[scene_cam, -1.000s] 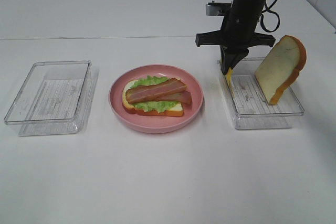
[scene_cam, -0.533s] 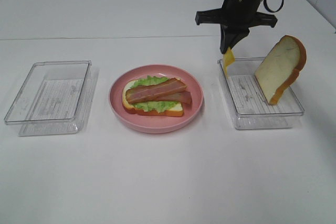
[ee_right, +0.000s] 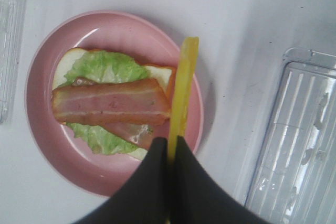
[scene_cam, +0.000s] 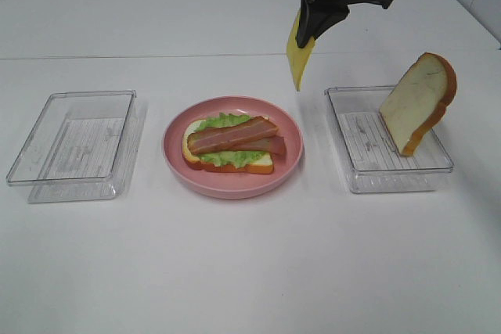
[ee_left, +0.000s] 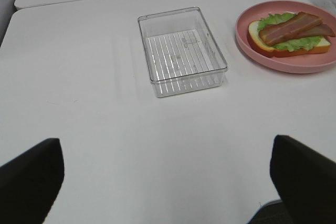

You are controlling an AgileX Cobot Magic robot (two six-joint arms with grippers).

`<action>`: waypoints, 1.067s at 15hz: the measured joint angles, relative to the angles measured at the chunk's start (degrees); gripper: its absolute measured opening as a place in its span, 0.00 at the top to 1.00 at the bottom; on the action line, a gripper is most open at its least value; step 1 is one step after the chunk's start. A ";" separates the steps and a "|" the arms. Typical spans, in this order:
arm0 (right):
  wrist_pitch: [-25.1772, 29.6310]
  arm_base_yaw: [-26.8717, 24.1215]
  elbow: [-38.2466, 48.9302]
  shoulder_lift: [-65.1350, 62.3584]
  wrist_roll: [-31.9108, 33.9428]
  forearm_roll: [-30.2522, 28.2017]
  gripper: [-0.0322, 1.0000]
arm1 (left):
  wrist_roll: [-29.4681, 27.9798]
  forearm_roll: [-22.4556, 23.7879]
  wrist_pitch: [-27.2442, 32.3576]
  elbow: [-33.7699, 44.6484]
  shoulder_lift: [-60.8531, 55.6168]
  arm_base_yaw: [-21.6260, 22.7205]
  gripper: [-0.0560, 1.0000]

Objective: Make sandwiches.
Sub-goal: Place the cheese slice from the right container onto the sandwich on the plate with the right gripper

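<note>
One cheese slice [scene_cam: 296, 59] is hanging edge-down near the plate [scene_cam: 174, 158], clamped in the right claw [scene_cam: 311, 30], and the next move is probably calling for laying it flat on the bacon [scene_cam: 232, 134].

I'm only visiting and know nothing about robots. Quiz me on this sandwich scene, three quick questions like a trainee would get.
1. True or false: the right tool is shut on the yellow cheese slice.
2. What lies topmost on the sandwich on the pink plate? A tomato, B bacon strips, C egg.
3. Fill in: the loose bread slice leans in the clear tray on the robot's ___ side.
Key: 1 true; 2 B; 3 right.
</note>
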 joint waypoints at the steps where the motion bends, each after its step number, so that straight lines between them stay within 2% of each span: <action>1: 0.00 1.83 0.92 -0.86 0.00 -0.80 0.95 | 0.00 0.00 0.00 0.00 0.00 0.00 0.01; 4: 0.06 6.99 2.58 -1.89 0.00 -0.69 0.95 | 0.00 0.00 0.00 0.00 0.00 0.00 0.01; 6: 0.06 8.65 2.75 -1.55 0.00 1.15 0.95 | 0.00 0.00 0.00 0.00 0.00 0.00 0.01; 11: -0.23 8.65 2.75 2.92 -4.13 13.52 0.95 | 0.00 0.00 0.00 0.00 0.00 0.00 0.01; 14: -4.41 8.65 2.75 7.10 -10.26 20.80 0.95 | 0.00 0.00 0.00 0.00 0.00 0.00 0.01; 16: -5.73 8.65 2.75 9.11 -12.43 23.38 0.95 | 0.00 0.00 0.00 0.00 0.00 0.00 0.01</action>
